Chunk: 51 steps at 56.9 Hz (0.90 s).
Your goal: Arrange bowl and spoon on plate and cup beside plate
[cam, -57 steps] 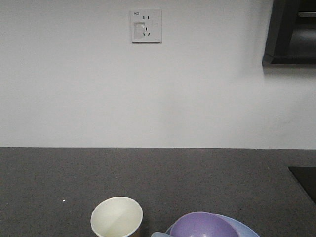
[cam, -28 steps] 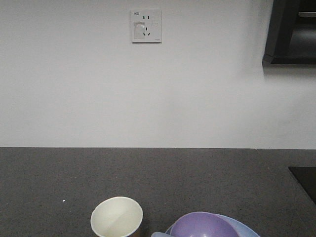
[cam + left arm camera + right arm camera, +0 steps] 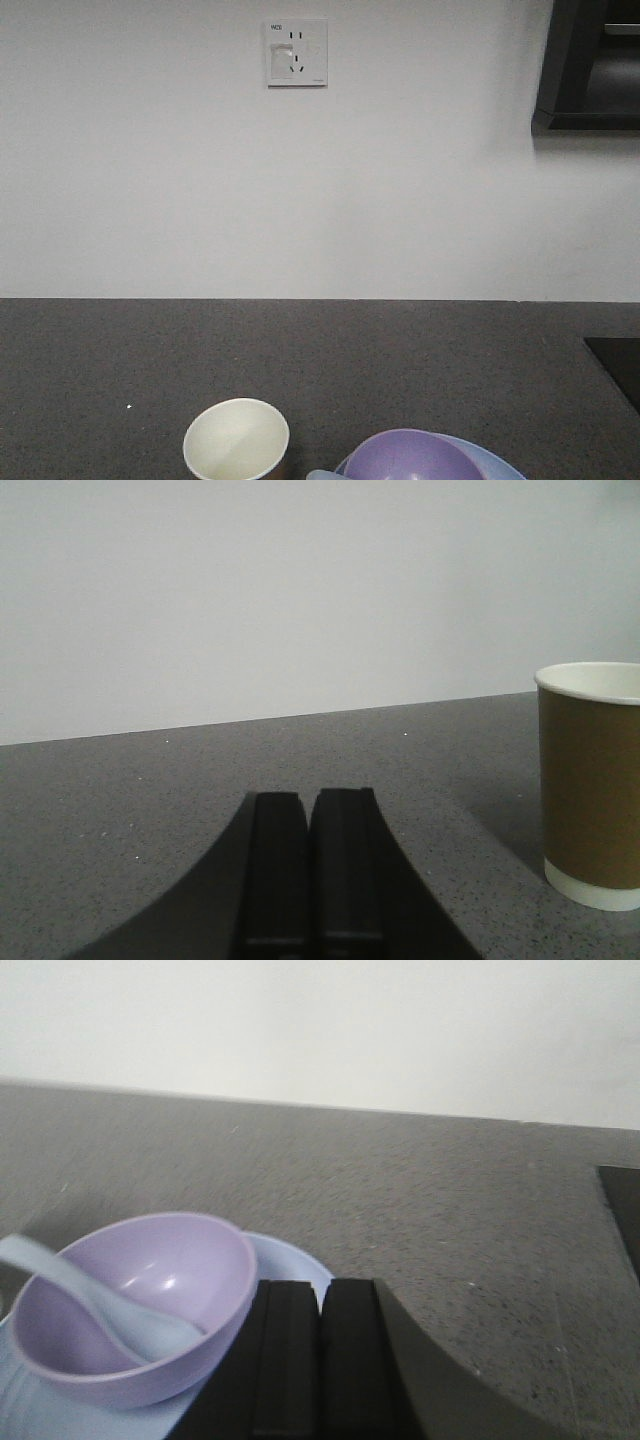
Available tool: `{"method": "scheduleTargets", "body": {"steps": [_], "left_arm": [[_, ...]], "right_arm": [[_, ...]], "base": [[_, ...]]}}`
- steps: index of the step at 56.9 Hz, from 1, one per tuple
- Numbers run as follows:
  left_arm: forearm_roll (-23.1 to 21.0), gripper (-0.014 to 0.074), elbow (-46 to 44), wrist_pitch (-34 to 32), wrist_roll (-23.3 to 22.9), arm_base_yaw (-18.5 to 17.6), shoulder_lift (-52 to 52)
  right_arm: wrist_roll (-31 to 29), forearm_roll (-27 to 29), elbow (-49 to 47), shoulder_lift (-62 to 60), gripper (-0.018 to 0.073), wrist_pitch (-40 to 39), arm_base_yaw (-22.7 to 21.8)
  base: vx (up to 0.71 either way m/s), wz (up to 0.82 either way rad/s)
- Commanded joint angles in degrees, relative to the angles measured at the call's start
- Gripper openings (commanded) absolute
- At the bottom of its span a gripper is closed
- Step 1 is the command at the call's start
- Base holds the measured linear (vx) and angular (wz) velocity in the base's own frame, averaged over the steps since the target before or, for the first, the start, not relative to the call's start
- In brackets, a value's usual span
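Observation:
The lavender bowl [image 3: 130, 1305] sits on the pale blue plate [image 3: 295, 1265], and the pale spoon [image 3: 95, 1305] lies inside the bowl with its handle over the left rim. In the front view the bowl [image 3: 410, 455] and plate [image 3: 495, 462] show at the bottom edge, with the paper cup [image 3: 237, 440] upright on the counter to their left. My left gripper [image 3: 310, 805] is shut and empty, left of the brown cup [image 3: 592, 780]. Right of the bowl, my right gripper [image 3: 322, 1295] is shut and empty, over the plate's right edge.
A dark speckled counter [image 3: 300, 350] runs back to a white wall with a socket plate [image 3: 296, 53]. A black flat surface [image 3: 618, 365] lies at the counter's right. A dark cabinet [image 3: 590, 65] hangs at the upper right.

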Motion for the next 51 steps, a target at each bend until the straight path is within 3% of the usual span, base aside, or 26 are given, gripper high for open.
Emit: {"method": "scheduleTargets", "body": {"steps": [1, 15, 18, 24, 37, 51], "left_arm": [[-0.6, 0.0, -1.5, -4.4, 0.0, 0.1, -0.9], [-0.6, 0.0, -1.5, -4.4, 0.0, 0.1, -0.9], [-0.6, 0.0, -1.5, -4.4, 0.0, 0.1, -0.9], [-0.6, 0.0, -1.5, -4.4, 0.0, 0.1, -0.9], [-0.6, 0.0, -1.5, -4.4, 0.0, 0.1, -0.9], [-0.6, 0.0, -1.5, -4.4, 0.0, 0.1, -0.9]], "right_arm": [[7.9, -6.8, 4.9, -3.8, -0.0006, -11.5, -0.2], [13.0, -8.3, 17.1, -16.1, -0.0006, -13.4, -6.4], [12.8, -8.8, 16.8, -19.4, -0.0006, -8.4, -7.5], [12.8, -10.5, 16.8, -24.5, -0.0006, -7.1, -8.7], [13.0, -10.8, 16.8, -24.3, -0.0006, -12.4, -8.7], [12.9, -10.8, 16.8, -24.3, -0.0006, -12.4, -8.7]], "base": [[0.0, 0.0], [0.0, 0.0], [0.0, 0.0], [0.0, 0.0], [0.0, 0.0], [0.0, 0.0]]}}
